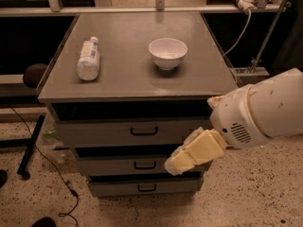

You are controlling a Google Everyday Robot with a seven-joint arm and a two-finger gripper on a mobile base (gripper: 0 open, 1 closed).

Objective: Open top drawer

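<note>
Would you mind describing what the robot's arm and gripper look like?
The arm is a bulky, rounded white shell with a patch of small vent holes near the wrist. The gripper, in front of the middle drawer, is pale cream-yellow and blocky, in segments.

The end effector (181,161), in front of the middle drawer (106,167), hid that drawer's right end. The arm (270,109) ran off the right edge.
</note>
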